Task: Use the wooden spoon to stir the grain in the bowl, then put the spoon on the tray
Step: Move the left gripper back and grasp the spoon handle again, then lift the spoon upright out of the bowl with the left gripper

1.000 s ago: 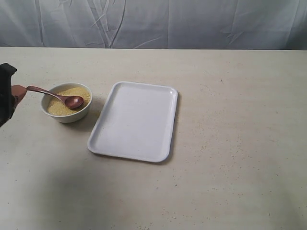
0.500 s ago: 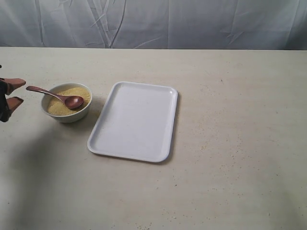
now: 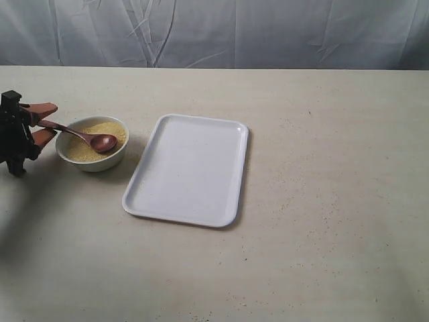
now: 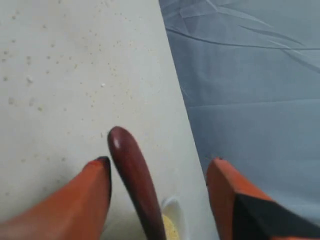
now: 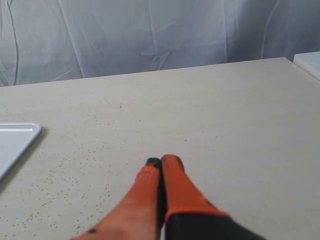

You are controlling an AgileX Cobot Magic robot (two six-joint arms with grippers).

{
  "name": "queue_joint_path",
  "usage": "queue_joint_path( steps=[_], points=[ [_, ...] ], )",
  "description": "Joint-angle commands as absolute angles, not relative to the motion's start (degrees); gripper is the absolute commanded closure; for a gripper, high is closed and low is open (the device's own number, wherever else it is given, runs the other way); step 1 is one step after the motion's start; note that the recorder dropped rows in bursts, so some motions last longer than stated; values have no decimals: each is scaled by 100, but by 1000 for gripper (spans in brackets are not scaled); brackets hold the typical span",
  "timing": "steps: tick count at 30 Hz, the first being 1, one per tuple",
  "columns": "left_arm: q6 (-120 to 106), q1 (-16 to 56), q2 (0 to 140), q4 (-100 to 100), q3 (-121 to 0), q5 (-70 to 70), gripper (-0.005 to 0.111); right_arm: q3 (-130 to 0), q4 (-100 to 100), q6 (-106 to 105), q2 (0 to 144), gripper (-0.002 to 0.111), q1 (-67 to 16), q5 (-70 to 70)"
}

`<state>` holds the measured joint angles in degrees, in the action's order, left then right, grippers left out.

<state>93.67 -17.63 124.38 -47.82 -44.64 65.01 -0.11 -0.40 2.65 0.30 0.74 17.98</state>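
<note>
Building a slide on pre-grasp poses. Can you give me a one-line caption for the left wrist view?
Open left gripper straddles the wooden spoon handle, with the bowl of grain barely in frame.

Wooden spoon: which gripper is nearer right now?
Left. The left gripper has its open jaws astride the wooden spoon handle end. The right gripper is shut over the table beyond the tray, spoon unseen there.

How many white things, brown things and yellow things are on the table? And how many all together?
White: 2, the bowl and the tray
Brown: 1, the wooden spoon
Yellow: 1, the grain
Total: 4
</note>
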Motion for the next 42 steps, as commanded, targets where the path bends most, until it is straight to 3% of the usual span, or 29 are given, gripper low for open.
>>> queue_joint_path(
  steps=[1, 15, 29, 42],
  points=[
    [9137, -1780, 12492, -4808, -4567, 6725, 53, 0, -34, 258, 0, 108, 58, 1744],
    [9015, -1780, 12492, -4857, -4567, 6880, 107, 0, -34, 258, 0, 108, 58, 1744],
    [9465, -1780, 11732, -4833, -4567, 6996, 107, 0, -34, 258, 0, 108, 58, 1744],
    [5223, -1231, 10332, -5399, -4567, 6996, 107, 0, -34, 258, 0, 108, 58, 1744]
  ],
)
